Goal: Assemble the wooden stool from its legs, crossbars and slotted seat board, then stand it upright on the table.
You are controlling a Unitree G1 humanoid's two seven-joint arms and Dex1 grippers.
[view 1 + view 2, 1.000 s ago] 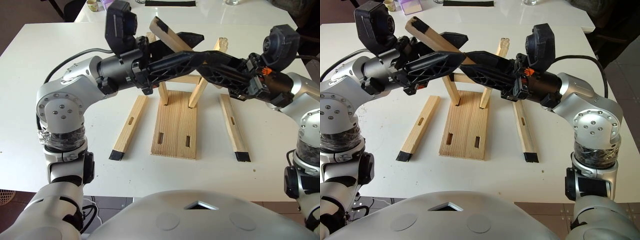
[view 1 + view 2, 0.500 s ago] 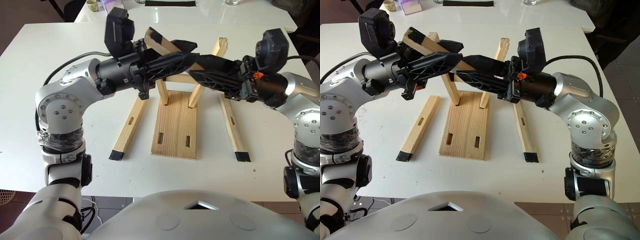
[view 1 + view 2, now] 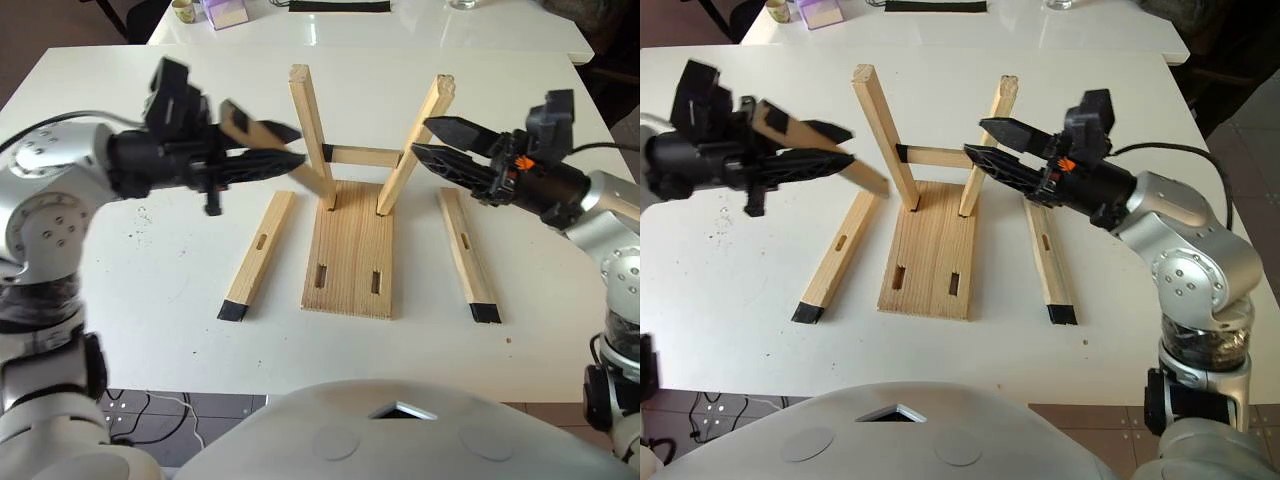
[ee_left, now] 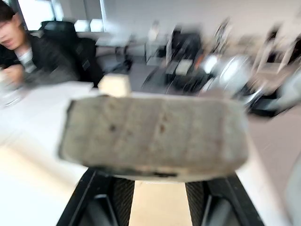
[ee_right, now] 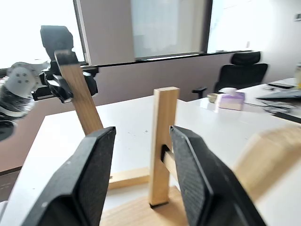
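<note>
— Wood first: swung the spare crossbar (image 5: 83,101) clear?
— Yes. Uncrossed both arms from over the seat board (image 3: 350,265) and pulled them apart. Kept left claw (image 3: 295,148) clamped on that crossbar, probably near mid-length; too blurred to swear.
— And right claw (image 3: 440,145)?
— Drawn back, partly open, holding nothing. Parked just short of the near upright leg (image 3: 415,140), crossbar (image 3: 362,156) just past its tips. Left the seat board flat on the desk (image 3: 120,300), below both claws.
— Meaning?
— Looks like regrouping before re-aiming at an empty slot (image 3: 323,275).
</note>
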